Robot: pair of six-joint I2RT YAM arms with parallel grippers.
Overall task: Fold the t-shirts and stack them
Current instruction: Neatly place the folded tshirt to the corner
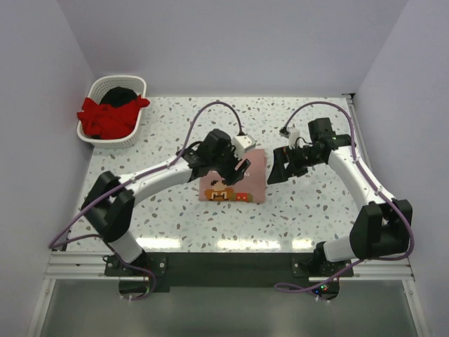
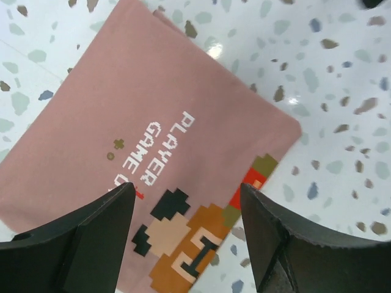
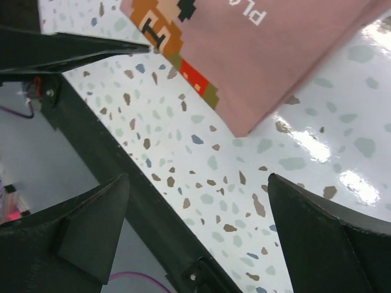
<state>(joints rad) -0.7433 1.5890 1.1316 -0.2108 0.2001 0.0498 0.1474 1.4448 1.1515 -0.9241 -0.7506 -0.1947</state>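
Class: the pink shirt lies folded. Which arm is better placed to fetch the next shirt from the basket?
Likely left. The basket holding the red shirt and black shirt sits at the far left, on that arm's side. The left gripper is open and empty; the right gripper is farther off.

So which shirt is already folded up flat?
The pink t-shirt with the pixel game picture, flat on the table. The red t-shirt and black t-shirt lie crumpled in the white basket.
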